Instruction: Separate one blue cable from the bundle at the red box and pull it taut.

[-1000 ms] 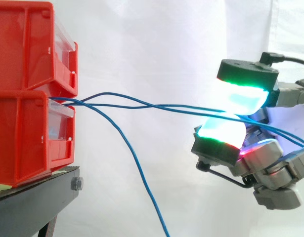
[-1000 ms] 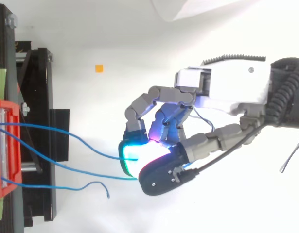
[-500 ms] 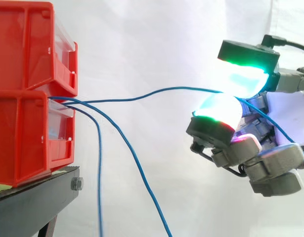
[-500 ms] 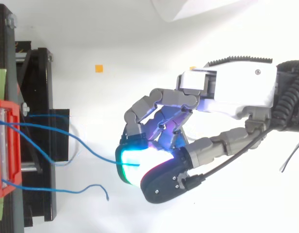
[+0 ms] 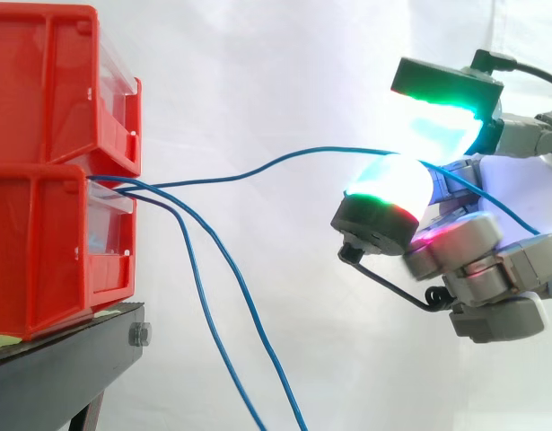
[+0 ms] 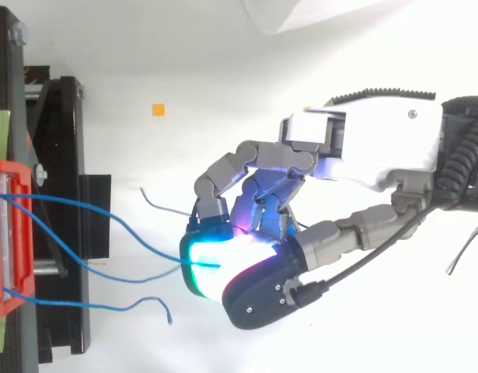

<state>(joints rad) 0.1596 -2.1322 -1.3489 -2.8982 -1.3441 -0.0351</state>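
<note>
While I watch both feeds, the hand [image 6: 363,151] is curled and pinching one thin blue cable [image 5: 284,162] between two thick rounded pads [image 5: 388,193], which glow cyan-white with green rims. Its fingers are grey metal links and its back is a white shell. I count three blue cables, all smooth and wire-thin, coming out of the front of the lower of two bins [image 5: 42,171]. The pinched one leaves the bin almost level, then rises in a shallow arc to the pads and trails out behind them. The other two, the slack cables [image 6: 91,305], droop down and away from the bin front, clear of the hand. Both bins are glossy red plastic with clear front panels, stacked one on the other on a black metal stand [image 5: 60,359] with one bolt head in its edge. A white curtain [image 5: 258,72] hangs behind.
</note>
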